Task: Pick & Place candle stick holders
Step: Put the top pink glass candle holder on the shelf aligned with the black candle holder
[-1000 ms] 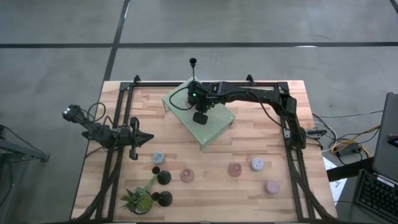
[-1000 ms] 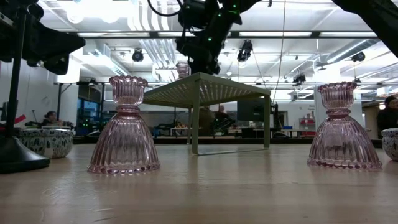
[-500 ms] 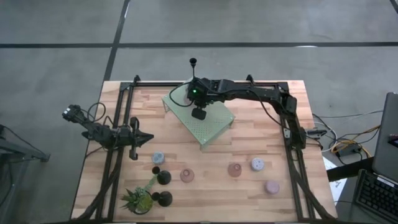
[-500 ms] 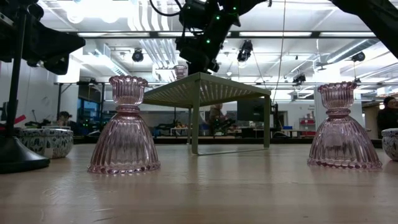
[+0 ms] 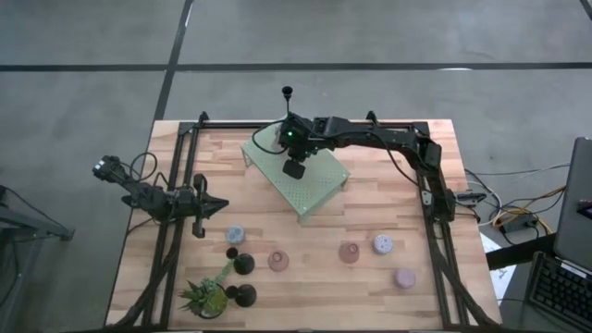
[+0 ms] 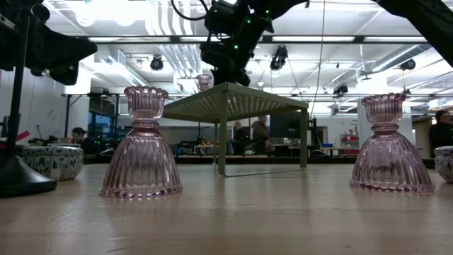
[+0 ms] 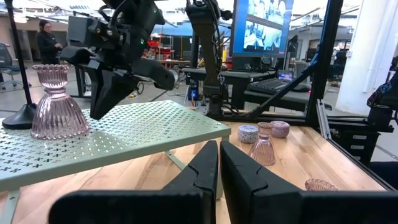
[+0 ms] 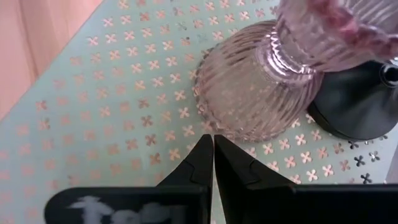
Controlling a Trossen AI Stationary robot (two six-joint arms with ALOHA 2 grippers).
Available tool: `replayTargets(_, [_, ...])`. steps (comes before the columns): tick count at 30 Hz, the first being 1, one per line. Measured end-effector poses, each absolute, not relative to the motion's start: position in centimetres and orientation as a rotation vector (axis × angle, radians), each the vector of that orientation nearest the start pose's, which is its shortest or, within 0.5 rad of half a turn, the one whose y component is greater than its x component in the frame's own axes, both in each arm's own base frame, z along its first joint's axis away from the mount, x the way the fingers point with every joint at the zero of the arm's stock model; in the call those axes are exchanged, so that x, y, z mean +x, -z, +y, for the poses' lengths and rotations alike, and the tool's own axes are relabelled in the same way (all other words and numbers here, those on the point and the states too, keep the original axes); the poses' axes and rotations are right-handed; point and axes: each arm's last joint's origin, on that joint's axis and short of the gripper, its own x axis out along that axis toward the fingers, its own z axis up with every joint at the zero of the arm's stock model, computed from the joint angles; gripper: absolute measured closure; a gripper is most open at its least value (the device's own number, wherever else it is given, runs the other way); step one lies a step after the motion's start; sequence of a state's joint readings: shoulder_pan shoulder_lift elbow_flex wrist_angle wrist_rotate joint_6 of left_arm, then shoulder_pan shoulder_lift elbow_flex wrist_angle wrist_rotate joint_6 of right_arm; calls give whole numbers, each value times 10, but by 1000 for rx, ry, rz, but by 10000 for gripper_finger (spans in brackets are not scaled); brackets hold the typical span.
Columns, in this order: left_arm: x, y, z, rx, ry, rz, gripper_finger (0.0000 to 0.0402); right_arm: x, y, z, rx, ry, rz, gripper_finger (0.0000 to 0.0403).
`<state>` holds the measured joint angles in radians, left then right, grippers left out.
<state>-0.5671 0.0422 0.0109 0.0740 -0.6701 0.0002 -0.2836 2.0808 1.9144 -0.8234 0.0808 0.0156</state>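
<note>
My right gripper sits over the green perforated stand, fingers pressed together, holding nothing, tips just short of the pink holder standing upright on the stand beside a black holder's base. Looks like that pink one's already set there, so I'm empty. Left gripper parked at table's left edge, fingers together too, empty. More holders wait on the wood: pink, blue-grey, black, still to go
</note>
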Motion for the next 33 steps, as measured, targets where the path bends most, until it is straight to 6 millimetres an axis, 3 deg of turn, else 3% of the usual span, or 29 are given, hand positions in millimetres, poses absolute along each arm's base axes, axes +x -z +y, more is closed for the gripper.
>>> replayTargets(33, [88,-171,-35,-25,-103,-35,381,445,-283,-144,49,405,810,394])
